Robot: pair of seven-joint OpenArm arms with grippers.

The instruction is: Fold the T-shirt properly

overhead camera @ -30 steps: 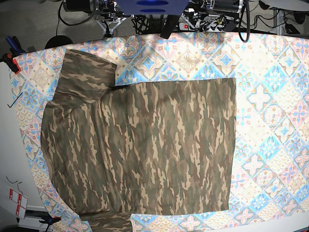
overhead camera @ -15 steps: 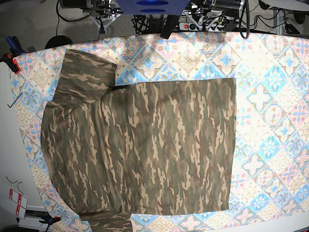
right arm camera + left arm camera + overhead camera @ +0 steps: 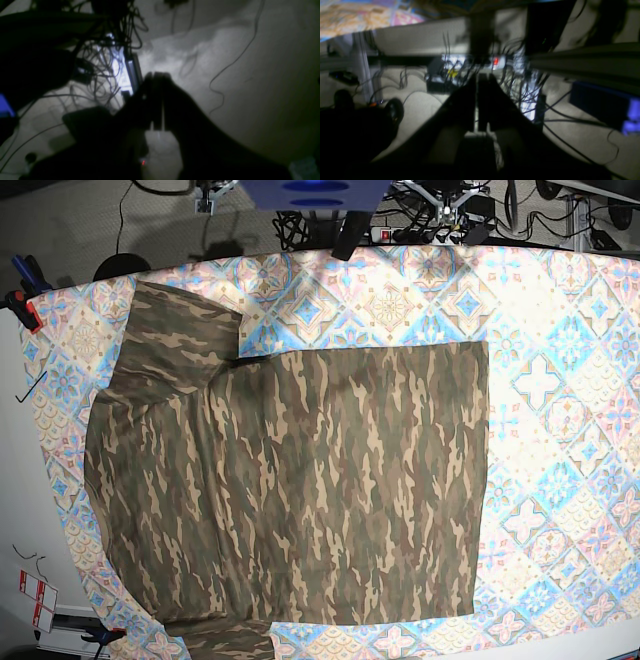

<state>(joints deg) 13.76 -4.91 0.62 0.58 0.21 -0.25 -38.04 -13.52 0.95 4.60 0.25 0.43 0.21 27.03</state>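
The camouflage T-shirt (image 3: 300,480) lies spread flat on the patterned tablecloth (image 3: 560,380), its collar end at the left and its hem at the right. One sleeve (image 3: 180,335) points to the back left; the other runs off the front edge. Neither arm reaches over the cloth in the base view. The left gripper (image 3: 478,80) is shut with nothing in it, dark against floor cables behind the table. The right gripper (image 3: 156,76) is also shut and empty, hanging over bare floor and cables.
Cables and a power strip (image 3: 420,225) lie on the floor behind the table. Clamps (image 3: 22,305) grip the tablecloth at the far left edge. The left wrist view catches a corner of the tablecloth (image 3: 357,17) above the table's back edge.
The T-shirt has not moved. The arm hardware at the top edge of the base view has drawn back, mostly out of frame.
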